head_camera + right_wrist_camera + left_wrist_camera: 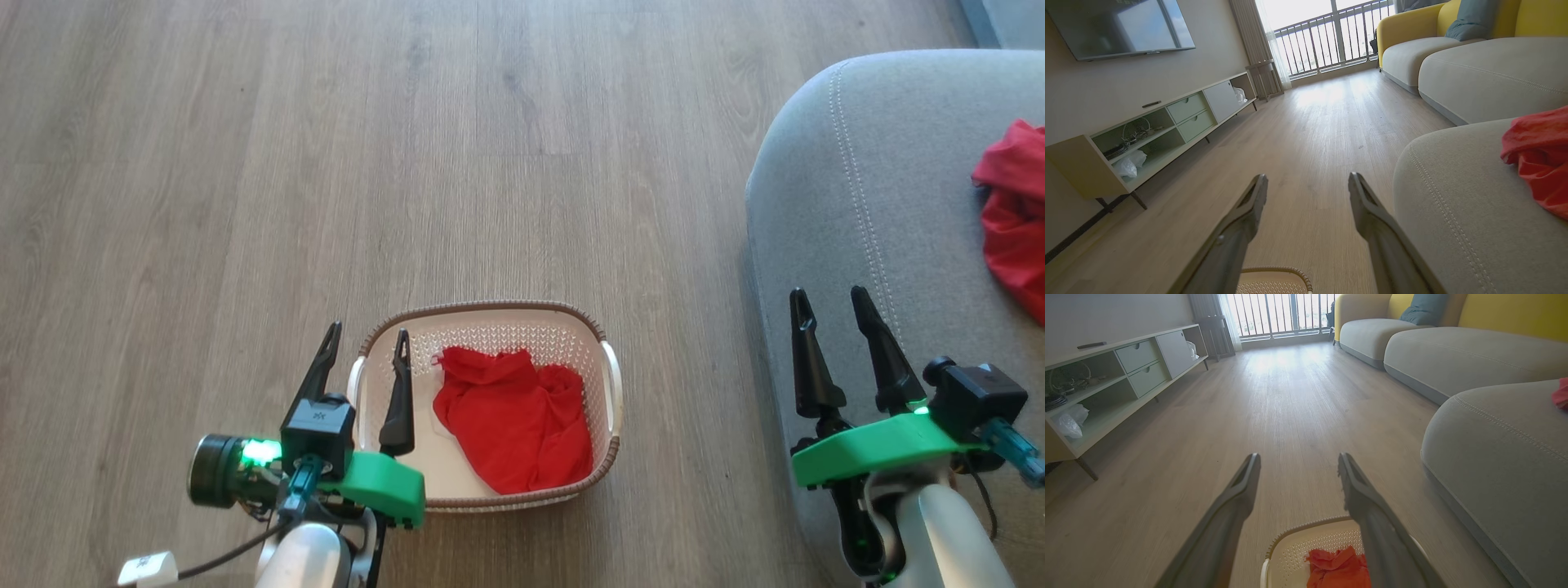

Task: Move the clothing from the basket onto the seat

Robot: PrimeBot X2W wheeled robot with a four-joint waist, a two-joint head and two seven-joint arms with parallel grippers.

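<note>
So here's the situation: one bright red soft fabric garment point(514, 429) lies crumpled in the small cream plastic laundry basket with the brown braided rim point(490, 307), bunched toward the side nearer the sofa. The other red garment point(1012, 212) is already up on the big grey upholstered sofa seat cushion point(857, 188), at the head view's right edge. Both tools are spread wide and holding nothing. The left tool point(368, 329) hovers at the basket's left edge, with one finger over the inside and the other out over the wooden plank floor point(326, 163). The right tool point(829, 291) hangs over the front of the cushion. My worries from here: the basket looks light and nothing pins it. If a finger lands on the rim or hooks a hole in the perforated wall, I'd expect it to tip or skate across that smooth floor. The cloth also sits off to the right of the left tool, so a straight drop could close on bare plastic. Or it could pinch just one fold and lose it on the lift. A dangling hem might catch the rim and drag the basket along too. And letting go too near the cushion's rounded corner would probably let the garment slide off onto the floor.
</note>
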